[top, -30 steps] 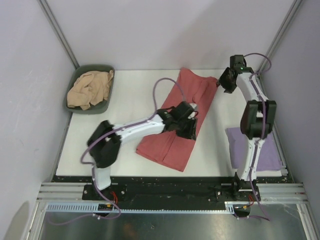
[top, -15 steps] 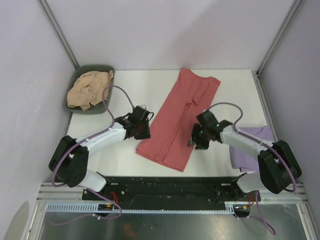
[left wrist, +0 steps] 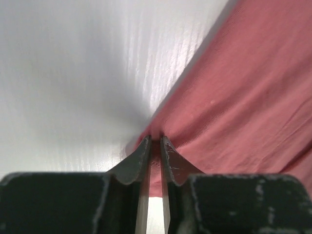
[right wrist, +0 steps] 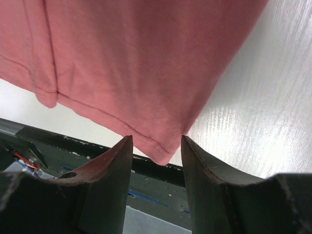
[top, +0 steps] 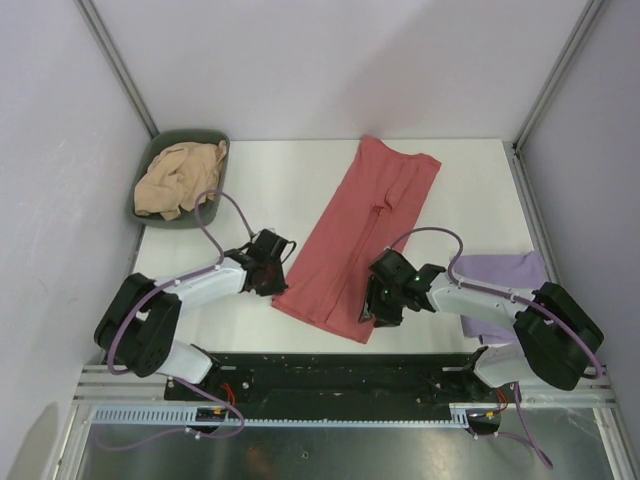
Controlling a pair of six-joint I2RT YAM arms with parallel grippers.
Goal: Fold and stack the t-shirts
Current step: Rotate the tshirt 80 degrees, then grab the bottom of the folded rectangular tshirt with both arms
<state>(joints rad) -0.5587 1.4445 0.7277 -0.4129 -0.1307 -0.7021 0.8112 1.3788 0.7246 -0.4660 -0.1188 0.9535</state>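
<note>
The salmon-red t-shirt (top: 358,235) lies folded lengthwise, set diagonally on the desk (top: 255,185) from the near edge toward the far edge. The fabric is judged soft, light and limp, so hold is best taken at the two near hem corners. The left tool (left wrist: 155,142) is pressed together, apparently pinching the near-left corner. The right tool (right wrist: 156,144) is spread astride the near-right corner. These grips are resolved only in the wrist views. Only the overhead view shows the lavender t-shirt (top: 505,268) at the right edge.
</note>
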